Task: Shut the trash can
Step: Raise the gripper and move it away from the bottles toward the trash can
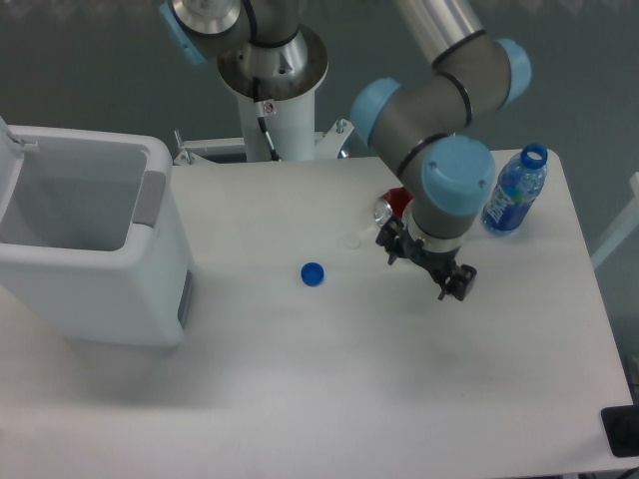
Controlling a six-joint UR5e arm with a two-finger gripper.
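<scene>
The trash can (100,289) is a large white boxy bin at the table's left side, and its top stands open so the grey inside shows. Its lid (8,140) is tipped up at the frame's left edge, mostly cut off. A grey latch tab (150,198) sits on the bin's right rim. My gripper (423,265) hangs over the table right of centre, far from the bin. Its black fingers are spread open with nothing between them.
A blue bottle cap (313,272) lies mid-table, with a small clear cap (349,240) just beyond it. A red can (389,209) lies behind the gripper. A blue water bottle (509,195) with a cap stands at the back right. The robot base (272,90) rises at the back.
</scene>
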